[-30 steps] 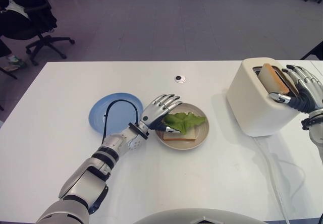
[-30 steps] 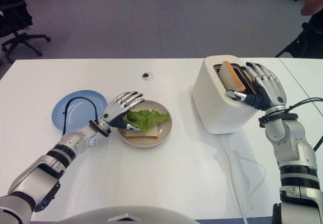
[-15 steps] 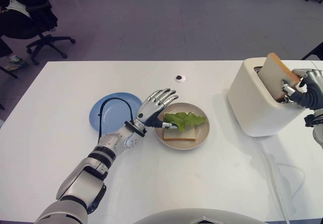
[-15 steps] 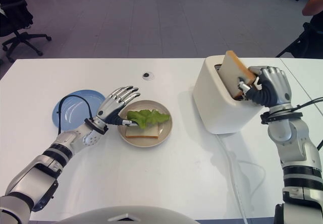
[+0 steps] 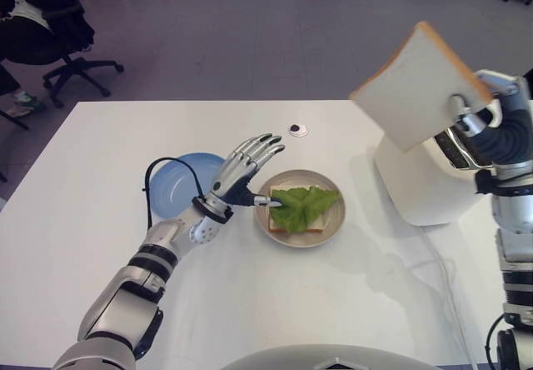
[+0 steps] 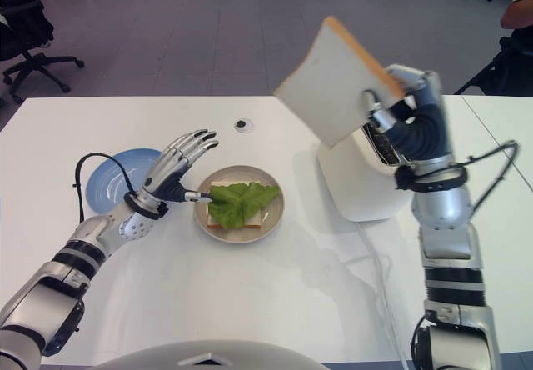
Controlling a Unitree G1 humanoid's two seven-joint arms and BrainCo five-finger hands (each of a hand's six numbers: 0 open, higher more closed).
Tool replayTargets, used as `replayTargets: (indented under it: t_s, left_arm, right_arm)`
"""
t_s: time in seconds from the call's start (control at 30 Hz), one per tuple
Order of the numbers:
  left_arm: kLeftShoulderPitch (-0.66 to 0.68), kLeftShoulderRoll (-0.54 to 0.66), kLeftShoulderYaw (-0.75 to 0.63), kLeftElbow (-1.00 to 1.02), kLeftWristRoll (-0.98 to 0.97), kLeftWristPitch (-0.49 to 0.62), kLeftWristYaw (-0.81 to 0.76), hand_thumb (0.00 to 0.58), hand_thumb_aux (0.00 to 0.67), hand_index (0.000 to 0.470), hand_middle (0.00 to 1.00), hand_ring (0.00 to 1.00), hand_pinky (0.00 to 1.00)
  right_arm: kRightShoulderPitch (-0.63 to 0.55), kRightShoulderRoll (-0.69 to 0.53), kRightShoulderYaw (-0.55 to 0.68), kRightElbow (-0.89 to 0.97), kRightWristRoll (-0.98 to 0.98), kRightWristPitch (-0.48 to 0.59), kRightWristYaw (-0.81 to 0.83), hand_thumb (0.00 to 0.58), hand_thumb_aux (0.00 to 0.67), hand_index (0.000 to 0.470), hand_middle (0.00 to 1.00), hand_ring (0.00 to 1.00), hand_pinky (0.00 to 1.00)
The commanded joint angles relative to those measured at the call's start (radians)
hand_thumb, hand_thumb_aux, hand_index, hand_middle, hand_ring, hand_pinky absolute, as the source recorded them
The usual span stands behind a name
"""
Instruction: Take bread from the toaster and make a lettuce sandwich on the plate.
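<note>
In the left eye view, the robot's right hand (image 5: 487, 113) is raised at the far right, its fingers pinched around the lower corner of a bread slice (image 5: 419, 87), white with a tan crust. The slice is in the air, tilted, above and clear of the cream, round-cornered toaster (image 5: 414, 188), which stands on the white desk (image 5: 333, 303). Left of the toaster sits a round beige plate (image 5: 300, 242) holding a lower slice (image 5: 280, 192) of bread, mostly covered by a ruffled green lettuce leaf (image 5: 305, 206). The left hand (image 5: 236, 176) hovers just beside the plate's left rim with its fingers spread wide and grasping nothing; its thumb points at the leaf's left edge, and I cannot tell whether it touches. A flat light-blue plate (image 5: 177, 188) lies behind that hand, with a black cable from the wrist looping over it. In the right eye view, the held slice shows its broad white face, with the crust along the top edge. The toaster slot below it is partly hidden by the right hand and forearm. A small round black-and-white disc (image 6: 243, 124) lies on the desk behind the beige plate, its marking too small to read. A white cord (image 6: 391, 291) runs from the toaster's base toward the near edge of the desk. No print on the toaster can be read. A black office chair (image 6: 32, 52) stands on the grey floor beyond the desk.
</note>
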Motion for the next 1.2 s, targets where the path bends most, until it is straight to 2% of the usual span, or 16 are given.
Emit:
replayTargets:
  t_s: [0.03, 0.2, 0.3, 0.43, 0.53, 0.67, 0.77, 0.87, 1.03, 1.2]
  left_arm:
    - [0.049, 0.034, 0.063, -0.043, -0.105, -0.102, -0.046, 0.0, 0.0, 0.0, 0.0, 0.0, 0.0]
    - [0.085, 0.03, 0.192, -0.054, -0.512, -0.313, -0.175, 0.0, 0.0, 0.0, 0.0, 0.0, 0.0]
    - [0.101, 0.015, 0.21, -0.083, -0.809, -0.396, -0.304, 0.0, 0.0, 0.0, 0.0, 0.0, 0.0]
    - [0.135, 0.001, 0.168, -0.165, -1.009, -0.422, -0.499, 0.0, 0.0, 0.0, 0.0, 0.0, 0.0]
    - [0.168, 0.002, 0.123, -0.226, -1.084, -0.426, -0.651, 0.0, 0.0, 0.0, 0.0, 0.0, 0.0]
    - [0.215, 0.007, 0.056, -0.269, -1.065, -0.428, -0.836, 0.0, 0.0, 0.0, 0.0, 0.0, 0.0]
    - [0.243, -0.002, 0.018, -0.246, -0.948, -0.42, -0.951, 0.0, 0.0, 0.0, 0.0, 0.0, 0.0]
    - [0.252, -0.026, 0.022, -0.2, -0.782, -0.388, -0.999, 0.0, 0.0, 0.0, 0.0, 0.0, 0.0]
    - [0.257, -0.059, 0.047, -0.181, -0.572, -0.337, -0.994, 0.0, 0.0, 0.0, 0.0, 0.0, 0.0]
    - [0.237, -0.073, 0.066, -0.131, -0.304, -0.238, -0.892, 0.0, 0.0, 0.0, 0.0, 0.0, 0.0]
  right_arm:
    - [-0.025, 0.068, 0.135, 0.049, 0.005, 0.02, 0.127, 0.58, 0.67, 0.47, 1.0, 1.0, 1.0]
    - [-0.026, 0.114, 0.264, 0.138, -0.017, 0.004, 0.273, 0.58, 0.67, 0.47, 1.0, 1.0, 1.0]
    - [-0.05, 0.135, 0.307, 0.191, -0.027, -0.002, 0.333, 0.58, 0.67, 0.47, 1.0, 1.0, 1.0]
    - [-0.103, 0.148, 0.338, 0.27, -0.05, -0.005, 0.389, 0.58, 0.67, 0.47, 1.0, 1.0, 1.0]
    - [-0.14, 0.151, 0.34, 0.337, -0.078, -0.013, 0.399, 0.58, 0.67, 0.47, 1.0, 1.0, 1.0]
    - [-0.191, 0.17, 0.349, 0.431, -0.127, -0.025, 0.384, 0.58, 0.67, 0.47, 1.0, 1.0, 1.0]
    - [-0.233, 0.186, 0.359, 0.513, -0.177, -0.037, 0.352, 0.58, 0.67, 0.47, 1.0, 1.0, 1.0]
    - [-0.264, 0.199, 0.383, 0.595, -0.234, -0.051, 0.33, 0.58, 0.67, 0.47, 1.0, 1.0, 1.0]
    - [-0.305, 0.218, 0.437, 0.729, -0.316, -0.076, 0.285, 0.58, 0.67, 0.47, 1.0, 1.0, 1.0]
    - [-0.341, 0.229, 0.501, 0.84, -0.423, -0.092, 0.2, 0.58, 0.67, 0.47, 1.0, 1.0, 1.0]
